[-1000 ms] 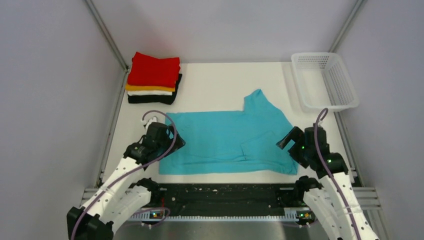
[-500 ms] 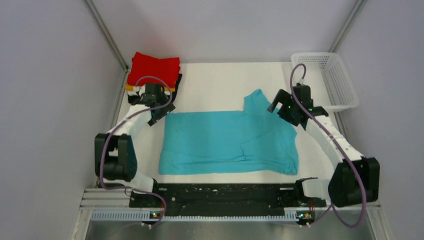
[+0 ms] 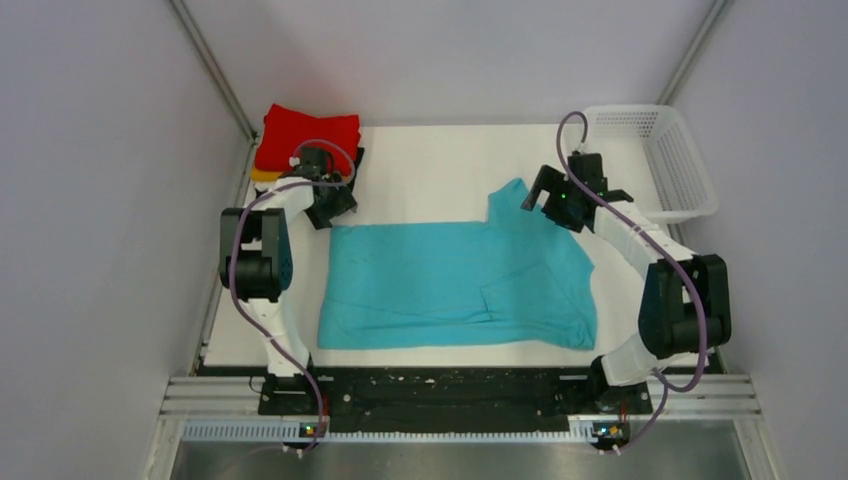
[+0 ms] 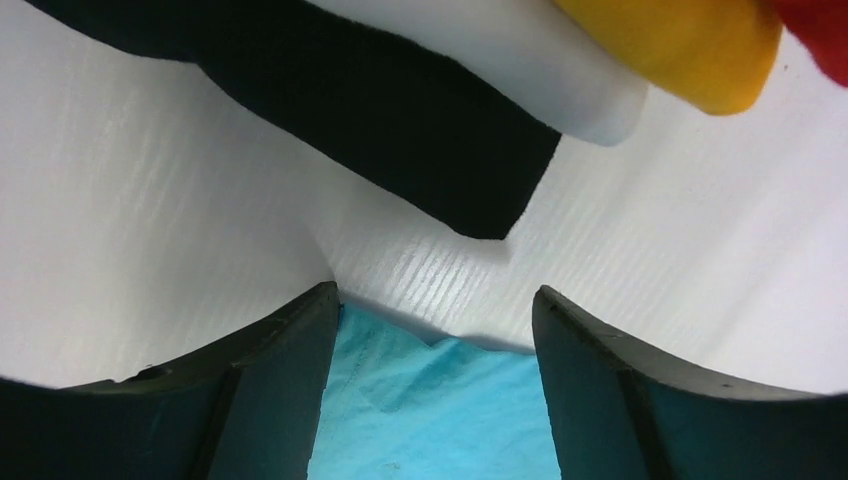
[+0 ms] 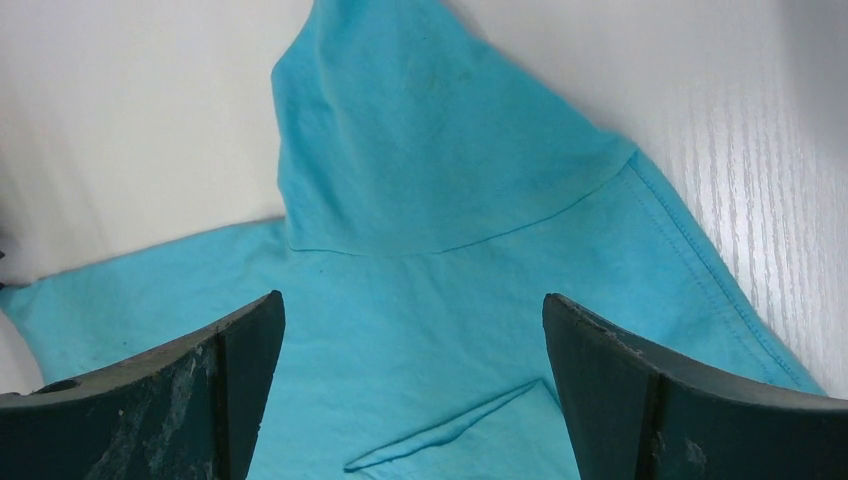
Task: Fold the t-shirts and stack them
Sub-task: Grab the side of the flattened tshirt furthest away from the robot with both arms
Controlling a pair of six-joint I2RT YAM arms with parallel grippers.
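Top external view: we saw a turquoise t-shirt [image 3: 460, 285] spread flat across the middle of the white table [image 3: 440, 160]. One sleeve pointed toward the far edge, and a fold creased the shirt's right half.
Folded stack: in the far left corner of the table we found four shirts piled up. The red shirt [image 3: 308, 140] lay on top, then the orange shirt [image 4: 680, 45] and the white shirt [image 4: 540, 80], with the black shirt [image 4: 400, 120] at the bottom, resting on the table.
Left arm: the left gripper [image 3: 326, 208] reached to the far left corner of the turquoise t-shirt, just beside the near edge of the stack.
Left wrist view: its fingers [image 4: 260, 400] were spread apart and pinched nothing. The turquoise corner lay on the table between them, and a corner of the black shirt lay just beyond.
Right arm: the right gripper [image 3: 543, 195] hovered over the far sleeve, at the right end of the turquoise t-shirt.
Right wrist view: its fingers [image 5: 150, 400] were spread wide with nothing between the pads. We saw the sleeve, the shoulder seam and a small fold in the gap below them.
Contact: we could not tell whether either gripper touched the cloth.
Basket: a white mesh basket [image 3: 690, 185] sat in the far right corner, apart from the turquoise t-shirt and near the right gripper.
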